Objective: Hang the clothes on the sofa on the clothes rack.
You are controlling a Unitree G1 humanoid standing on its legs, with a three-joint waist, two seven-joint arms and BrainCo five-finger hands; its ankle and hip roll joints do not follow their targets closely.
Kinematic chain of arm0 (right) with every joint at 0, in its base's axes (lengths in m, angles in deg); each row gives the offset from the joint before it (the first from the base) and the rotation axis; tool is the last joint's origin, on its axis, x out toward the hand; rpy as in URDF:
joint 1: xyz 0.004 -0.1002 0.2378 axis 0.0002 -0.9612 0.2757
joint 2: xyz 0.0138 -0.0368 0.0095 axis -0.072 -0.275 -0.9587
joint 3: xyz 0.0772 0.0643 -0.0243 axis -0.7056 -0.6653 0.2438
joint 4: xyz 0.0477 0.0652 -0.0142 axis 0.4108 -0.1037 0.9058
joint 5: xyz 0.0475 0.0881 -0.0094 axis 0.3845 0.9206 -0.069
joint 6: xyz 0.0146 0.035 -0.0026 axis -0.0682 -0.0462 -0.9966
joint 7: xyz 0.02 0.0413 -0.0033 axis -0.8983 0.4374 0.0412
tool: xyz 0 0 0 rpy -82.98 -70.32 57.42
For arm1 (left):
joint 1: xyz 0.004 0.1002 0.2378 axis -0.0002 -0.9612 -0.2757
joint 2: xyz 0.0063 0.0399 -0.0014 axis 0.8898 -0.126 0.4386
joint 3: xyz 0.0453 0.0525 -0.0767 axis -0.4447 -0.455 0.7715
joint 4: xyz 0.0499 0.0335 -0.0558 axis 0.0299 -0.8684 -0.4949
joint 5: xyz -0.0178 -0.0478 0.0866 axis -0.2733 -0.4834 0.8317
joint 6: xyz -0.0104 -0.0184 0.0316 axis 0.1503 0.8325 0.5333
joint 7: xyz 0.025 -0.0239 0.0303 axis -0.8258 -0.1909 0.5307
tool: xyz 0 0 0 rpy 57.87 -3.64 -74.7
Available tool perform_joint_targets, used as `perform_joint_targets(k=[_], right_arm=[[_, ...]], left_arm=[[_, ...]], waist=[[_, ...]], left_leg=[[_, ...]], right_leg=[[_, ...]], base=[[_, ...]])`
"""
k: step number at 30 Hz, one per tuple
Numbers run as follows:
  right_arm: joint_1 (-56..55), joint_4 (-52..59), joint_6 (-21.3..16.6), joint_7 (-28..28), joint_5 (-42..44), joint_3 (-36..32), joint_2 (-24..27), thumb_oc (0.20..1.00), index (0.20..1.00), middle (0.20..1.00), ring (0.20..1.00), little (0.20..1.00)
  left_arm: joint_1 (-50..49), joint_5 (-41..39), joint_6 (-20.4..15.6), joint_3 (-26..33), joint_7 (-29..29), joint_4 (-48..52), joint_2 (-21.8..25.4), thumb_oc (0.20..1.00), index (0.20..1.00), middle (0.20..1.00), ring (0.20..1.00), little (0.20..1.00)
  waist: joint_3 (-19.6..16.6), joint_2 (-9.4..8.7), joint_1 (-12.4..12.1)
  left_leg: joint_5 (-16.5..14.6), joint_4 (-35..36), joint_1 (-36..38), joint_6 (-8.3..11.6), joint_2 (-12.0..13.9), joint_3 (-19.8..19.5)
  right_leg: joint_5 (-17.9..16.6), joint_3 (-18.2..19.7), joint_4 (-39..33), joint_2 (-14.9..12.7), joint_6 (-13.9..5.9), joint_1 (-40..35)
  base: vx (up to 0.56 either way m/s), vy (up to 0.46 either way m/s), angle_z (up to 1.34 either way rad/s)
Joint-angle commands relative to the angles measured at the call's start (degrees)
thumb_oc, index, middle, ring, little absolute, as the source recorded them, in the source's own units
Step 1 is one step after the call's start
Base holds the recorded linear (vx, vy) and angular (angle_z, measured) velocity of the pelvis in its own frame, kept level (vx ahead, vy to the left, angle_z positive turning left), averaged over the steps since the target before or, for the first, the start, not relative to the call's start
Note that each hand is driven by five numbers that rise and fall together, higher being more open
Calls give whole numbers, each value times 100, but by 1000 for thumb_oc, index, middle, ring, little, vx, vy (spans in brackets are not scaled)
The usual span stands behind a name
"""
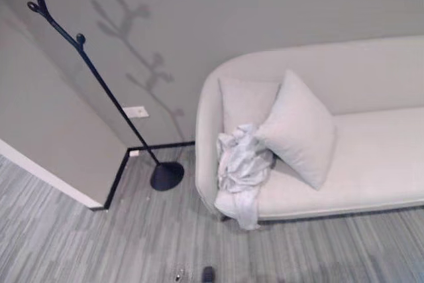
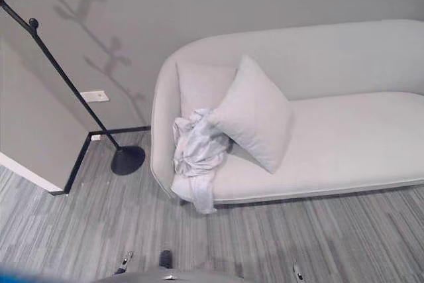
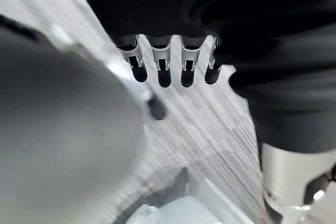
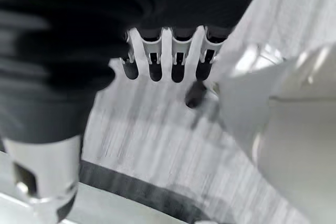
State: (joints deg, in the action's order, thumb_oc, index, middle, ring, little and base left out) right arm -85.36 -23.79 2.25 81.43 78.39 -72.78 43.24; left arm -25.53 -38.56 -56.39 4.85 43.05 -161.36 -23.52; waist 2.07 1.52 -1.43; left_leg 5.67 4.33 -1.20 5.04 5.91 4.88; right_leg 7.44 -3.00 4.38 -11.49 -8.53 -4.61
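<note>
Clothes (image 1: 242, 167) lie bunched on the sofa (image 1: 371, 157); far from both hands' straight, empty fingers (image 3: 164, 66); rack (image 1: 99, 84) stands apart.

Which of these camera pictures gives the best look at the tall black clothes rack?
The left eye view: the clothes rack shows from round base to hooked branches. The right eye view cuts off its upper hooks at the edge. The wrist views look past each hand at grey floor.

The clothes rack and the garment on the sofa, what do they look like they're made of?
The clothes rack looks like thin metal with a matte black finish: a slim pole, knobbed hooks and a flat round base. The garment seems a light woven fabric, pale grey-white, going by its soft crumples and limp drape over the sofa's front edge.
</note>
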Motion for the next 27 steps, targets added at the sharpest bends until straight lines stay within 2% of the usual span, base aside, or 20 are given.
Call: perform_joint_targets(k=[1,2,3,4,5,6,7,8,9,10,12,13,14,16,24,25,27], right_arm=[[406,-248,-5,71,-78,88,-210,1000,1000,1000,1000,1000],[406,-245,-5,69,-79,86,-213,1000,1000,1000,1000,1000],[432,-202,-16,63,-140,129,-225,1000,1000,1000,1000,1000],[446,-156,-19,79,-172,159,-239,1000,1000,1000,1000,1000],[478,-45,-38,76,-178,240,-293,1000,1000,1000,1000,1000],[476,-39,-38,71,-177,242,-297,1000,1000,1000,1000,1000],[455,34,-59,125,-258,365,-350,1000,1000,1000,1000,1000],[453,35,-59,125,-258,368,-350,1000,1000,1000,1000,1000],[382,30,-49,145,-265,423,-363,1000,1000,1000,1000,1000],[381,42,-51,149,-292,451,-356,1000,1000,1000,1000,1000],[390,25,-80,127,-305,482,-319,1000,1000,1000,1000,1000],[394,24,-80,127,-305,482,-319,1000,1000,1000,1000,1000],[385,-4,-86,126,-269,521,-317,1000,1000,1000,1000,1000],[335,-75,-97,123,-223,529,-289,1000,1000,1000,1000,1000],[301,164,-273,73,-475,755,-300,1000,1000,1000,1000,1000],[320,245,-329,51,-523,795,-296,1000,1000,1000,1000,1000],[364,390,-454,-31,-641,877,-285,1000,1000,1000,1000,1000]], left_arm=[[282,746,-73,-80,-34,63,207,1000,1000,1000,1000,1000],[284,749,-73,-80,-32,63,208,1000,1000,1000,1000,1000],[295,797,-56,-103,-26,61,227,1000,1000,1000,1000,1000],[297,845,-35,-109,-24,55,259,1000,1000,1000,1000,1000],[293,802,-25,-66,-8,33,332,1000,1000,1000,1000,1000],[294,802,-25,-64,-8,33,334,1000,1000,1000,1000,1000],[252,897,-22,-15,-20,-2,389,1000,1000,1000,1000,1000],[250,897,-22,-13,-21,-2,389,1000,1000,1000,1000,1000],[186,1000,-11,42,-85,-42,444,1000,1000,1000,1000,1000],[169,1012,18,72,-118,-55,457,1000,1000,1000,1000,1000],[171,1003,28,104,-105,-79,485,1000,1000,1000,1000,1000],[174,1003,28,106,-104,-80,485,1000,1000,1000,1000,1000],[184,1034,10,97,-101,-72,458,1000,1000,1000,1000,1000],[152,1038,-28,35,-143,-41,327,1000,1000,1000,1000,1000],[-14,1099,-30,29,-170,-87,166,1000,1000,1000,1000,1000],[-20,1051,-42,69,-145,-92,158,1000,1000,1000,1000,1000],[15,823,-48,160,-101,-42,150,1000,1000,1000,1000,1000]], waist=[[-22,-404,54],[-28,-417,40],[1,-401,45],[34,-371,48],[118,-298,14],[130,-303,23],[166,-257,72],[173,-255,75],[156,-193,192],[171,-174,224],[246,-157,296],[240,-156,294],[296,-191,374],[270,-266,454],[76,-324,425],[65,-348,404],[96,-419,377]], left_leg=[[-442,-666,-657,-194,-120,-165],[-449,-675,-667,-206,-134,-147],[-546,-693,-625,-318,-250,-112],[-618,-696,-564,-409,-330,-61],[-731,-686,-423,-549,-427,47],[-732,-682,-410,-551,-434,41],[-820,-546,-118,-609,-505,154],[-818,-536,-104,-605,-501,152],[-773,-296,122,-600,-493,194],[-753,-175,228,-585,-486,231],[-720,23,439,-574,-530,284],[-705,28,427,-573,-528,287],[-776,67,593,-581,-590,285],[-822,67,718,-606,-709,235],[-979,67,945,-510,-687,233],[-1012,-2,976,-490,-678,232],[-1203,-593,805,-438,-661,221]], right_leg=[[-1795,-52,-43,-986,-155,-263],[-1787,-26,-18,-1005,-166,-233],[-2006,-45,241,-1099,-126,-120],[-2222,-158,477,-1202,-76,-25],[-2436,-494,883,-1432,15,169],[-2426,-503,891,-1439,14,154],[-2152,-770,931,-1261,73,274],[-2145,-774,934,-1257,76,265],[-1352,-746,733,-593,214,466],[-1137,-746,619,-316,217,588],[-1015,-780,346,131,209,838],[-1037,-780,327,136,214,846],[-1057,-726,79,444,192,961],[-1148,-437,-195,765,225,942],[-1097,-310,-574,918,341,481],[-1104,-311,-637,925,351,407],[-1073,-291,-765,944,400,257]], base=[[121,270,-11],[111,273,1],[102,256,13],[183,483,12],[131,353,8],[184,411,-1],[105,174,-10],[209,281,-30],[142,125,-49],[175,148,-75],[83,54,-63],[101,40,-31],[132,16,-12],[193,-22,10],[116,-71,3],[137,-106,-3],[79,-126,2]])
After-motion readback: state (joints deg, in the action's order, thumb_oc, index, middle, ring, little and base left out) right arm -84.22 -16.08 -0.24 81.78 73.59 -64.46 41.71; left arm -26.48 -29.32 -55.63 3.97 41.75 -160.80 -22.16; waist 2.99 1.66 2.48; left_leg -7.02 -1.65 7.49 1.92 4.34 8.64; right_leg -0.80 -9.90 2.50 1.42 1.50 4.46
